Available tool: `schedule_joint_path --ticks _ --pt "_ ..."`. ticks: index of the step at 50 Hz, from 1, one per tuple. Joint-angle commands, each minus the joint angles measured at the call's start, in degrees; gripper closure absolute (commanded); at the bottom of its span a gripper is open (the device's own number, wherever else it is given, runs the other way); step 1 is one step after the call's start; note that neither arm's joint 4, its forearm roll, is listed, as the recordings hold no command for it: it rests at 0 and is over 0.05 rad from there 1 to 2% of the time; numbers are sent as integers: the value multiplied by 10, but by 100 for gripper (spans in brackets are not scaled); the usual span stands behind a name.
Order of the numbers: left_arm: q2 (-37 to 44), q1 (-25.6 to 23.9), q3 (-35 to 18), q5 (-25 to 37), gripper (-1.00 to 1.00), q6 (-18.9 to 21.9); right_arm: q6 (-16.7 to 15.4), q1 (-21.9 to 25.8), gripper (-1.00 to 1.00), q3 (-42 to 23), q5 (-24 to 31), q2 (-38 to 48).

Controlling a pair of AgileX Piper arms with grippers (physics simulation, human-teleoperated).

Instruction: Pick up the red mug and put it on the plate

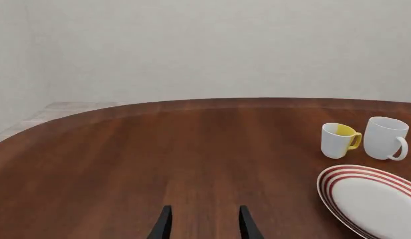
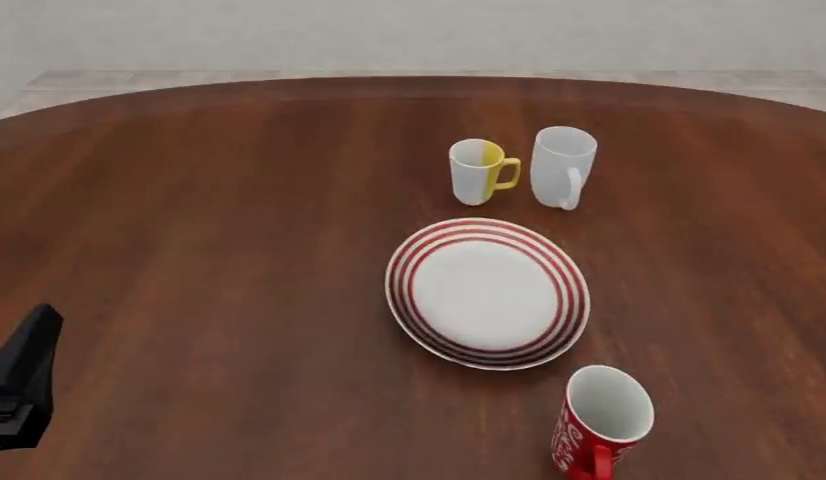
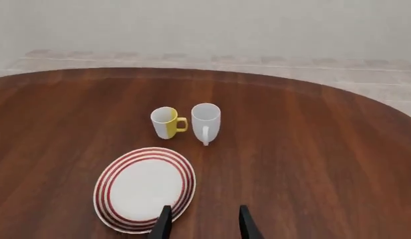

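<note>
The red mug (image 2: 600, 425) stands upright near the table's front edge, right of centre, with white lettering on its side and its handle toward the front. The plate (image 2: 487, 292) lies empty just behind and to the left of it; it also shows in the left wrist view (image 1: 378, 201) and the right wrist view (image 3: 144, 189). My left gripper (image 1: 205, 226) is open and empty over bare table far to the left; its black tip shows at the front view's lower left (image 2: 24, 385). My right gripper (image 3: 204, 226) is open and empty, out of the front view. The red mug is out of both wrist views.
A white-and-yellow mug (image 2: 483, 170) and a plain white mug (image 2: 563, 165) stand side by side behind the plate, also in the wrist views (image 1: 340, 140) (image 3: 205, 121). The round wooden table (image 2: 226, 230) ends in a curved far edge before a pale wall.
</note>
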Motion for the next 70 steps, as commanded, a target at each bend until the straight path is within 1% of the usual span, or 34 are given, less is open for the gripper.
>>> schedule_joint_path --ticks 1,3,5,6,7,11,12,13,14,16,19,20,23,24,26,29,31,33,34,37,39,40,41,42,44,45,50,52,54,60,65,66,69,70 --pt "0 0 0 0 -100 0 42 48 -100 -65 69 88" --pt "0 0 0 0 -100 0 73 34 -100 -54 73 99" --pt "0 0 0 0 -100 0 83 43 -100 -46 73 111" --pt "0 0 0 0 -100 0 81 34 -100 -46 74 111" --pt "0 0 0 0 -100 0 65 24 -100 -33 76 126" --pt "0 0 0 0 -100 0 65 19 -100 -15 70 135" --pt "0 0 0 0 -100 0 77 11 -100 -13 70 133" --pt "0 0 0 0 -100 0 62 24 -100 4 64 146" --pt "0 0 0 0 -100 0 71 11 -100 8 63 140" --pt "0 0 0 0 -100 0 65 19 -100 12 60 146" --pt "0 0 0 0 -100 0 72 7 -100 16 61 153" --pt "0 0 0 0 -100 0 81 22 -100 21 57 159" --pt "0 0 0 0 -100 0 74 11 -100 49 48 167" --pt "0 0 0 0 -100 0 85 23 -100 54 44 174" --pt "0 0 0 0 -100 0 83 16 -100 55 45 173" --pt "0 0 0 0 -100 0 97 22 -100 56 45 177" --pt "0 0 0 0 -100 0 107 33 -100 59 47 179" --pt "0 0 0 0 -100 0 126 64 -100 58 45 188" --pt "0 0 0 0 -100 0 121 53 -100 56 49 183" --pt "0 0 0 0 -100 0 154 88 -100 68 45 197" --pt "0 0 0 0 -100 0 151 95 -100 64 52 190" --pt "0 0 0 0 -100 0 170 117 -100 64 49 195" --pt "0 0 0 0 -100 0 167 121 -100 54 62 190" --pt "0 0 0 0 -100 0 181 138 -100 51 62 193" --pt "0 0 0 0 -100 0 169 140 -100 43 75 185" --pt "0 0 0 0 -100 0 179 155 -100 43 73 191" --pt "0 0 0 0 -100 0 189 180 -100 42 79 195" --pt "0 0 0 0 -100 0 182 174 -100 43 81 193" --pt "0 0 0 0 -100 0 194 192 -100 54 74 203" --pt "0 0 0 0 -100 0 191 183 -100 63 76 199" --pt "0 0 0 0 -100 0 218 212 -100 79 59 215" --pt "0 0 0 0 -100 0 212 213 -100 78 59 215" --pt "0 0 0 0 -100 0 219 217 -100 81 57 219" --pt "0 0 0 0 -100 0 239 239 -100 85 49 229"
